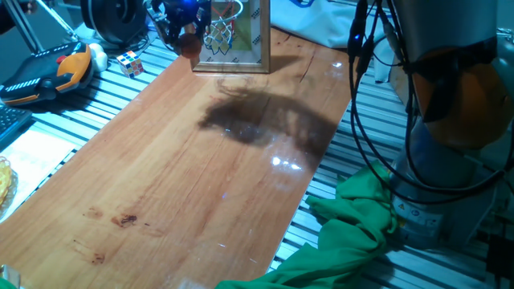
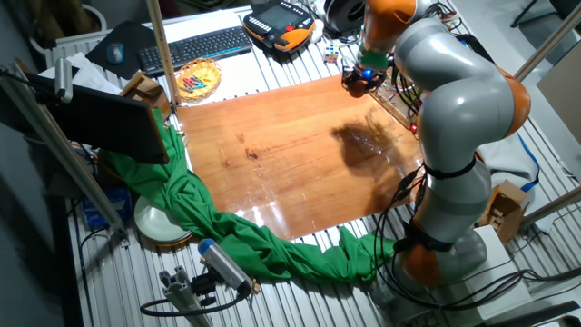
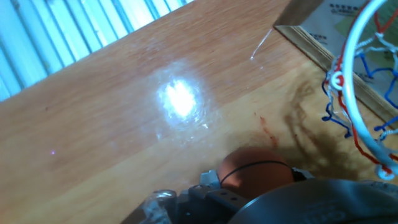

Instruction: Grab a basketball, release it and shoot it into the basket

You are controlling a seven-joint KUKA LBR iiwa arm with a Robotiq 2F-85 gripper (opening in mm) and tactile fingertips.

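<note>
My gripper (image 1: 185,28) hangs at the far end of the wooden table, just left of the basket. It is shut on the small orange basketball (image 1: 191,45), held above the table surface. In the hand view the basketball (image 3: 255,169) with its dark seam sits between my fingers at the bottom edge. The basket's rim and string net (image 3: 357,93) are close on the right, a little above the ball. The basket (image 1: 223,30) hangs on its wooden-framed backboard (image 1: 249,40). In the other fixed view my gripper (image 2: 360,80) is beside the backboard (image 2: 399,107), and the ball can be made out in its fingers.
A multicoloured puzzle cube (image 1: 130,63) and an orange-black teach pendant (image 1: 48,72) lie left of the table. Green cloth (image 1: 353,233) drapes by the robot base (image 1: 450,160) and along the table edge (image 2: 227,227). A keyboard (image 2: 195,45) and a bowl (image 2: 198,79) lie beyond.
</note>
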